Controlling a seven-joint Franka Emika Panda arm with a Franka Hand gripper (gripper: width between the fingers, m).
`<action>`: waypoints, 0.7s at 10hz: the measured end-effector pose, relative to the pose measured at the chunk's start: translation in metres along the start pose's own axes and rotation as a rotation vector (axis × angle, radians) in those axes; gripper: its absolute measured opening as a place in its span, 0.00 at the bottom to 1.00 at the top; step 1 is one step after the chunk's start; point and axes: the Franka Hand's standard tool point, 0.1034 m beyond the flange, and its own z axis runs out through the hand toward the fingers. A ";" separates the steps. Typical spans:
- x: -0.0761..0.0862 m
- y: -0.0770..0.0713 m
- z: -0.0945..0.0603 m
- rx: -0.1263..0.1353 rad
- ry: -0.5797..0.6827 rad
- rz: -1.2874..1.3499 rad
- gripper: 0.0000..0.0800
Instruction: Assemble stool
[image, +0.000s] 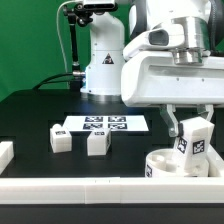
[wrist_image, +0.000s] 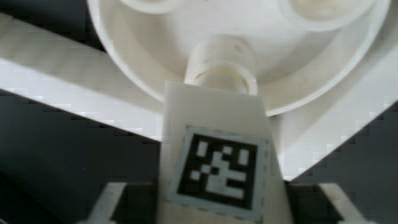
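The white round stool seat (image: 160, 162) lies on the table at the exterior view's right. One white blocky leg (image: 193, 140) with a square tag stands on it. In the wrist view the leg (wrist_image: 222, 150) has its narrow end in a socket of the seat (wrist_image: 151, 45). My gripper (image: 191, 128) straddles the leg's upper end. Its fingers (wrist_image: 118, 205) are closed on the leg's sides. Two more legs (image: 60, 140) (image: 97, 144) lie loose on the table towards the exterior view's left.
The marker board (image: 104, 125) lies flat behind the two loose legs. A long white rail (image: 90, 187) runs along the table's front edge, and another white piece (image: 5, 153) sits at the left edge. The robot's base (image: 100, 60) stands at the back.
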 end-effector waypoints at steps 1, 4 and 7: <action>0.000 0.000 0.000 0.000 0.000 0.000 0.54; 0.005 0.005 -0.012 0.012 -0.045 0.007 0.80; 0.012 0.007 -0.027 0.031 -0.099 0.015 0.81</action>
